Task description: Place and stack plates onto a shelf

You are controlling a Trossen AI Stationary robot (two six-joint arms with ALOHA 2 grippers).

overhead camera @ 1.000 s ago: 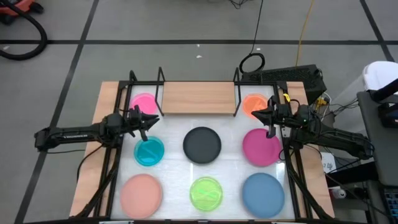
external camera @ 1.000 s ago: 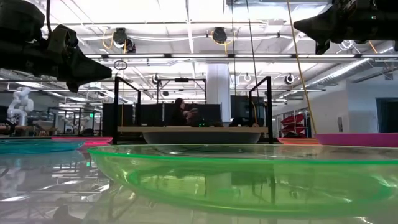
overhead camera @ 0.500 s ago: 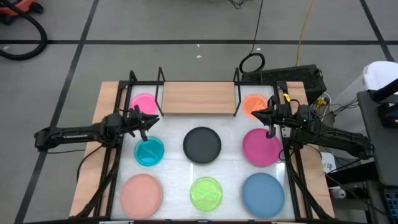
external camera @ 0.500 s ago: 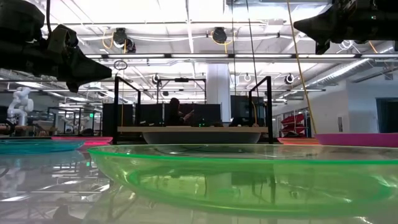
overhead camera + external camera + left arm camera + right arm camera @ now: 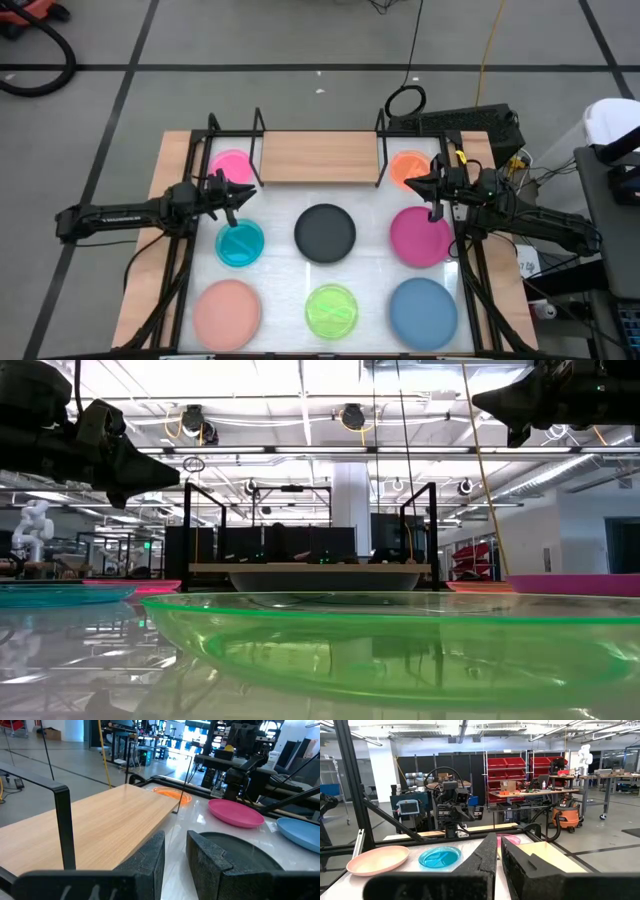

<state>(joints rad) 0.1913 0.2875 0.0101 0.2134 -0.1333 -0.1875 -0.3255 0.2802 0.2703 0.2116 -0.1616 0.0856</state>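
The wooden shelf (image 5: 320,157) with black wire uprights stands at the table's far side, bare. Eight plates lie flat on the white tabletop: hot pink (image 5: 231,165), orange (image 5: 408,167), teal (image 5: 240,243), black (image 5: 325,232), magenta (image 5: 420,236), salmon (image 5: 227,311), lime (image 5: 331,310), blue (image 5: 423,311). My left gripper (image 5: 240,192) hovers part open and empty between the hot pink and teal plates. My right gripper (image 5: 420,185) hovers shut and empty between the orange and magenta plates. Both point toward the table's middle.
Black frame rails run along the table's left (image 5: 180,270) and right (image 5: 470,280) sides under the arms. The shelf's wire uprights (image 5: 258,150) stand at its ends. Cables and equipment (image 5: 470,125) lie beyond the far right corner.
Both arms and all the plates have kept still. A person seen beyond the shelf in the low view has gone out of sight.
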